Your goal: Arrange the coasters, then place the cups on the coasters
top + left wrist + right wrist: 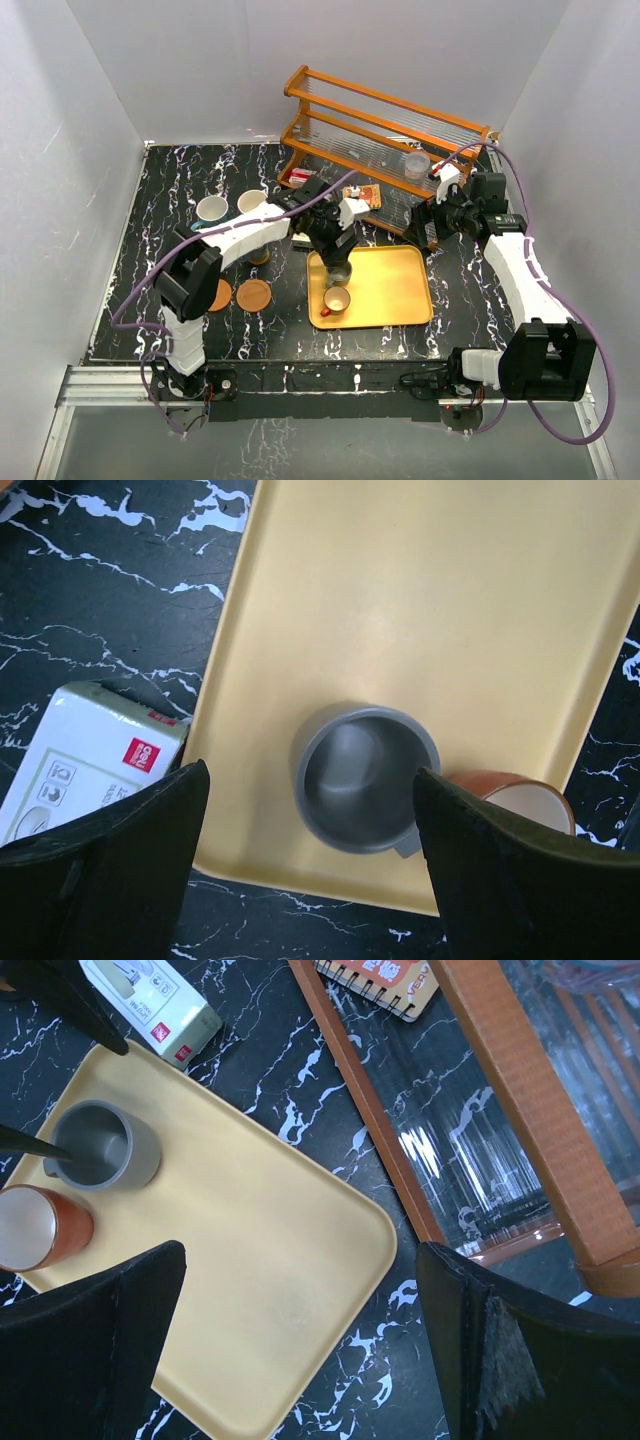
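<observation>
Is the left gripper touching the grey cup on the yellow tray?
Cannot tell. In the left wrist view the left gripper, open, straddles the grey cup; tray shows beside one finger, the other overlaps the rim.

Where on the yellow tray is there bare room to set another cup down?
The tray's right half is bare, from the grey cup to the right rim. The left side is crowded: grey cup, orange-brown cup beside it, and the left gripper open over the grey one.

Top view: grey cup (pixel 341 274) partly hidden under left pincer (pixel 338 262); left wrist cam: orange-brown cup (pixel 520 798) approx half behind finger (pixel 500 880).
</observation>
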